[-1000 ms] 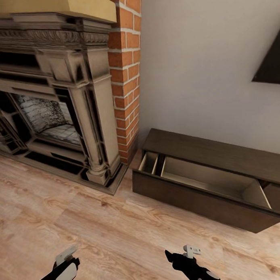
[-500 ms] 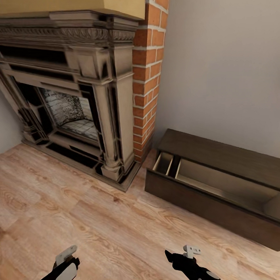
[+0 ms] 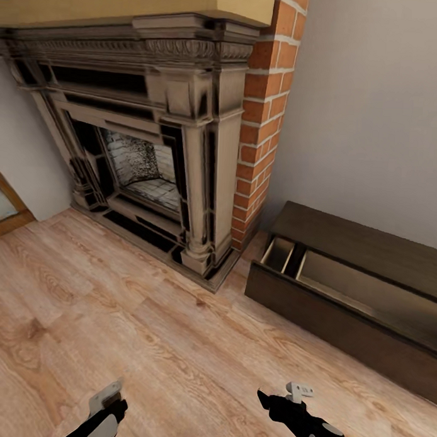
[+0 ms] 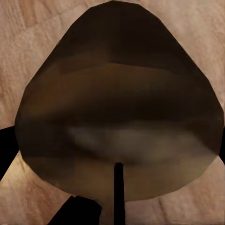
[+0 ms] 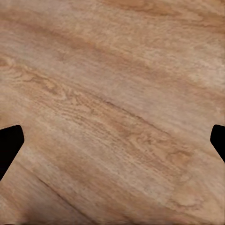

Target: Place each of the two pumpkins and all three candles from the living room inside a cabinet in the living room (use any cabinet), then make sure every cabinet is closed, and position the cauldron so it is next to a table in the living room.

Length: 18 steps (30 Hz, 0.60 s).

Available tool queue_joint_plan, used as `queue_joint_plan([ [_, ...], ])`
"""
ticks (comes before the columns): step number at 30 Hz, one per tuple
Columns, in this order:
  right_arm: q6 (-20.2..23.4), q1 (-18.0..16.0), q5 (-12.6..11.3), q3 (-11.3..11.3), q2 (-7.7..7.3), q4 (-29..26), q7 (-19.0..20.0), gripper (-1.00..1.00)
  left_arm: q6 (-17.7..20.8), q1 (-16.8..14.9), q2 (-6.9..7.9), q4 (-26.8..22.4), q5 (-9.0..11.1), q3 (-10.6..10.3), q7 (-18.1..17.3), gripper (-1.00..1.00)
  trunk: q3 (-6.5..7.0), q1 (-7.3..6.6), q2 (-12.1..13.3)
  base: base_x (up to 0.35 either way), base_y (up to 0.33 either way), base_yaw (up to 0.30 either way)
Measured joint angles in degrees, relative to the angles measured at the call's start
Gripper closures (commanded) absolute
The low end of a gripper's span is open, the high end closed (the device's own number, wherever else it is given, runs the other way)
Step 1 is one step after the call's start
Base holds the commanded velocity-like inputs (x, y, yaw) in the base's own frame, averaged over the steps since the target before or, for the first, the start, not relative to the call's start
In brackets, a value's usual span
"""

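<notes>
An olive-brown candle with a paler band sits very close in the left wrist view, between dark fingertips at its sides. My left gripper, low in the head view, is shut on it above the wood floor. My right gripper hangs over bare floor, open with nothing between its fingers. The dark-brown cabinet stands against the wall ahead to the right, its wide drawer pulled out and its pale beige interior showing nothing inside. Pumpkins and cauldron are out of view.
A large ornate stone fireplace with a brick column stands ahead to the left of the cabinet. A wooden frame shows at the far left edge. Wood floor stretches between me and the cabinet.
The whole view has swung left: fireplace and cabinet have shifted right in the picture, and the dark screen on the wall has left it. Both grippers hold the same pose.
</notes>
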Motion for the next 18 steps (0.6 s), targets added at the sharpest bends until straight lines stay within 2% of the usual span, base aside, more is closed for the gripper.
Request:
queue_joint_plan([
  [5, -0.01, 0.00, 0.00, 0.00, -0.02, 0.00, 0.24, -1.00, 0.00, 0.00, 0.00, 0.01, -0.02, 0.01, -0.02, 1.00, -0.14, 0.01, 0.00, -0.282, 0.031, 0.091],
  [11, -0.11, 0.00, 0.00, 0.01, -0.02, -0.06, 0.46, -1.00, 0.00, 0.00, 0.01, 0.01, 0.09, 0.00, -0.01, 1.00, -0.15, 0.01, 0.00, -0.296, 0.122, 0.047],
  [18, -0.11, 0.00, 0.04, 0.01, -0.02, -0.08, 0.29, -1.00, 0.00, 0.00, 0.02, 0.01, 0.05, 0.00, -0.01, 1.00, -0.16, 0.00, 0.00, -0.242, 0.179, 0.250],
])
